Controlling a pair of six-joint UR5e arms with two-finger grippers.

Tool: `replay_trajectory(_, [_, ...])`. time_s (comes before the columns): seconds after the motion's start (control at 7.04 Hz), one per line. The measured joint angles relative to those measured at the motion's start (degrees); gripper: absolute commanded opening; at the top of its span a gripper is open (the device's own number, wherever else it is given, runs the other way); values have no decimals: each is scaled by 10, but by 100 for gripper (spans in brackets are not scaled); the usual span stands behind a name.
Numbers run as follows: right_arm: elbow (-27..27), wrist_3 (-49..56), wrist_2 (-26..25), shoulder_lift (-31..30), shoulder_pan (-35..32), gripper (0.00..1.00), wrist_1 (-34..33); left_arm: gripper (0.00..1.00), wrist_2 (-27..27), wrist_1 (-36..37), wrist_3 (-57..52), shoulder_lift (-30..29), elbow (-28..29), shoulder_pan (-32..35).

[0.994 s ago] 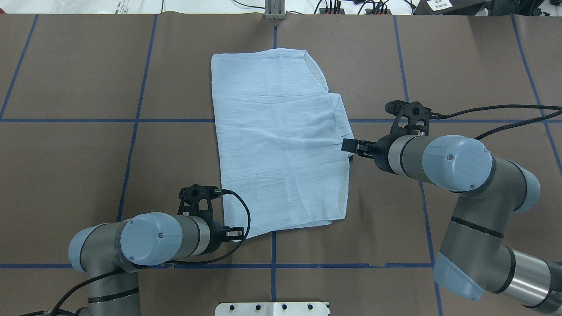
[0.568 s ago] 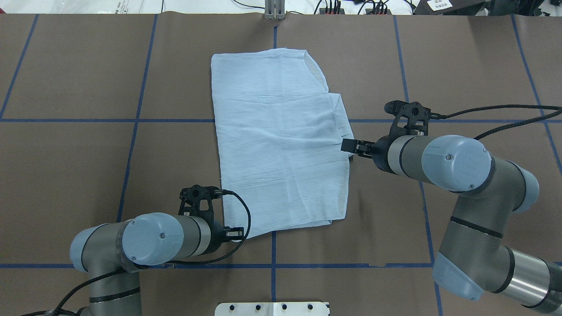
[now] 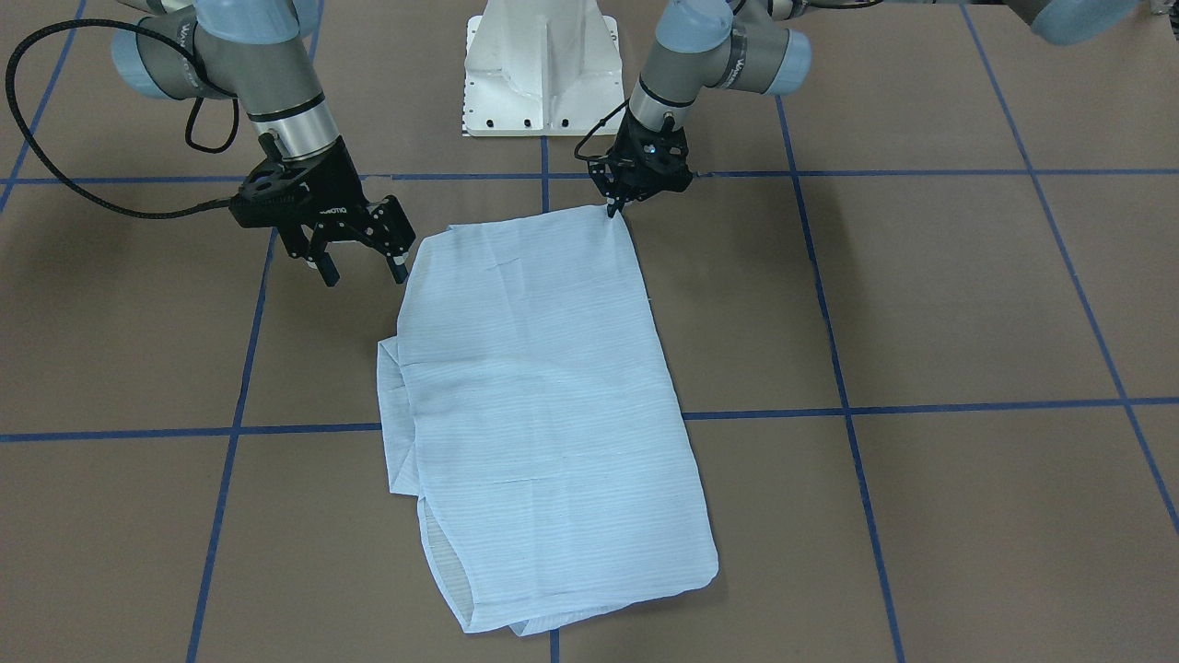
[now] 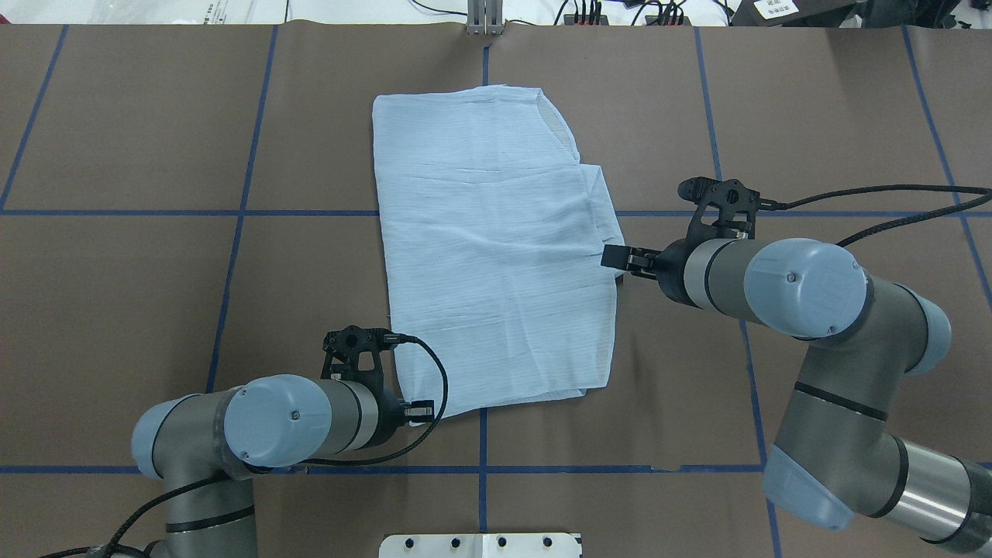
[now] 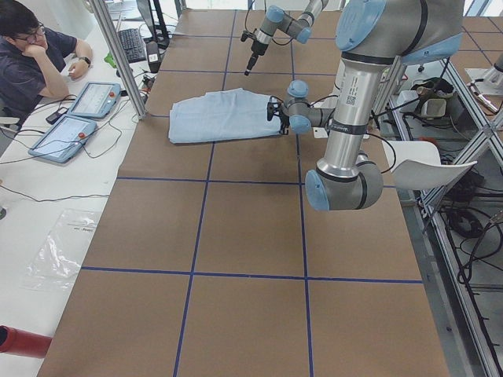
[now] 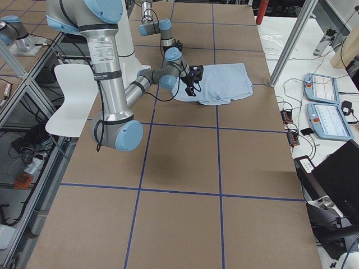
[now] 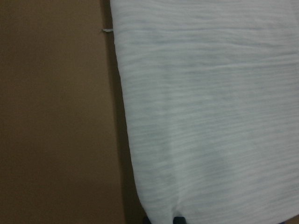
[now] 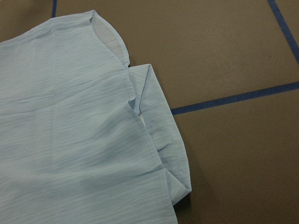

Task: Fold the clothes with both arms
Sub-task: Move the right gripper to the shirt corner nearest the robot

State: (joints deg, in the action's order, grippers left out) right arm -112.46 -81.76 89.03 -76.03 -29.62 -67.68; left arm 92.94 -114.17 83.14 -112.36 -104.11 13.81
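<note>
From overhead I see the folded shirt (image 4: 488, 256) lying flat at the centre of the table (image 4: 155, 310) — my left gripper (image 4: 418, 411) is pinched closed on its 7 o'clock corner, and my right gripper (image 3: 363, 272) stands wide open just beside its 3 o'clock edge.

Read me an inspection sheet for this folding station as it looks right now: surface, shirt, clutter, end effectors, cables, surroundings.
Surface: brown table covering, flat, with a blue tape grid.
Job's things: light-blue shirt lies flat and partly folded; a lower layer sticks out along the robot's right side.
Clutter: nothing seen on the covering.
End effectors: left end effector looks shut on the shirt's near corner; right end effector is open, beside the shirt's right edge.
Cables: black cable loops at the left wrist near the shirt's corner; another cable trails from the right wrist.
Surroundings: white pedestal base; seated person with tablets at a side bench.
</note>
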Motion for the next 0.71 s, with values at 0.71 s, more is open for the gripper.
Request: replay_trajectory(0.71, [-9, -102, -40, 14, 36, 98, -10, 0, -15, 0, 1, 0, -7, 3])
